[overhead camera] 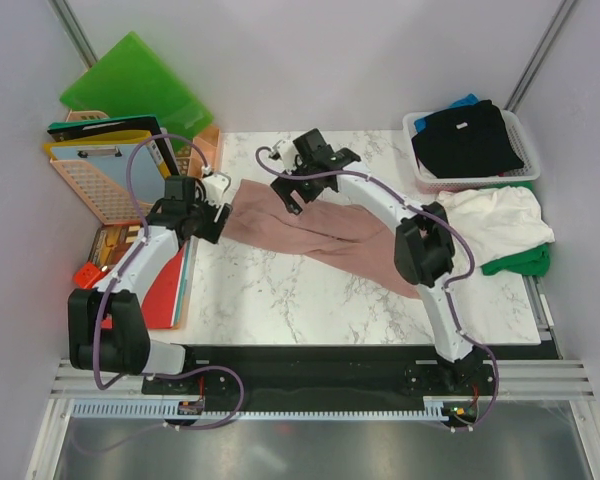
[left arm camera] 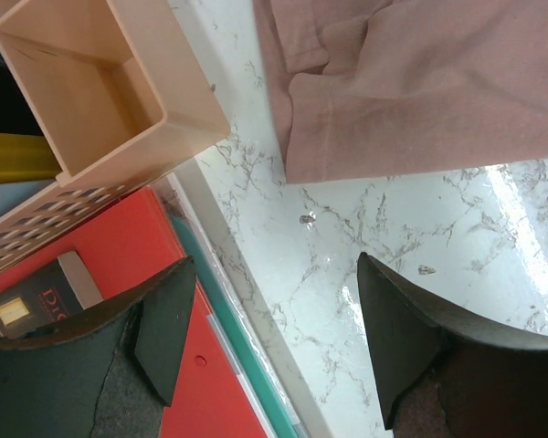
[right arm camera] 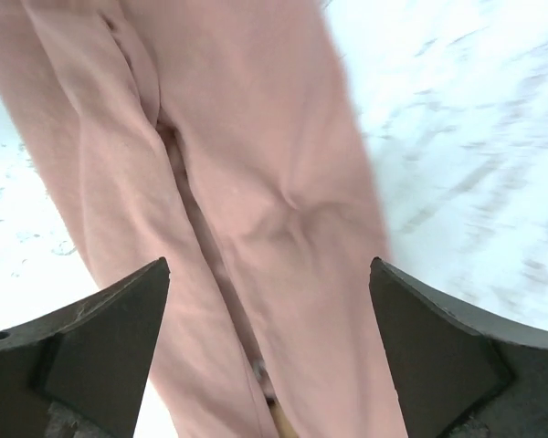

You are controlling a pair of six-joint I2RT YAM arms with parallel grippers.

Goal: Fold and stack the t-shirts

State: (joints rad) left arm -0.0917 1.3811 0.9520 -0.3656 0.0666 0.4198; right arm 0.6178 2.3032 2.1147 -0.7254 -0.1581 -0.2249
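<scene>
Right, starting at the right gripper [right arm camera: 267, 301]: its jaws stand wide apart and hold nothing, hanging over the pink shirt [right arm camera: 256, 182], whose creased cloth fills the gap below them; I cannot tell whether the tips touch the fabric. From above I see this gripper over the shirt's far left part, near the back of the bench [overhead camera: 280, 300]. The left gripper [left arm camera: 272, 301] is released too, nothing between its fingers. One finger sits over the red folder [left arm camera: 119, 246] at the bench's left edge, the other over bare marble. A folded edge of the pink shirt lies just ahead of it, apart from both fingers. The shirt itself is folded lengthwise: it stretches as a long rumpled band slantwise across the bench, from the far left toward the near right, passing under the right arm. Beside the left gripper, off the bench edge, stands a peach crate [left arm camera: 119, 119], touching the red folder beneath it. A green folder [overhead camera: 130, 85] leans at the far left corner. At the far right a white basket [overhead camera: 417, 150] holds a black shirt [overhead camera: 470, 135] with a bit of blue shirt [overhead camera: 465, 100] showing behind it. Just in front of the basket lies a crumpled white shirt [overhead camera: 495, 215], with a green shirt [overhead camera: 520, 262] poking out from under its near side.
</scene>
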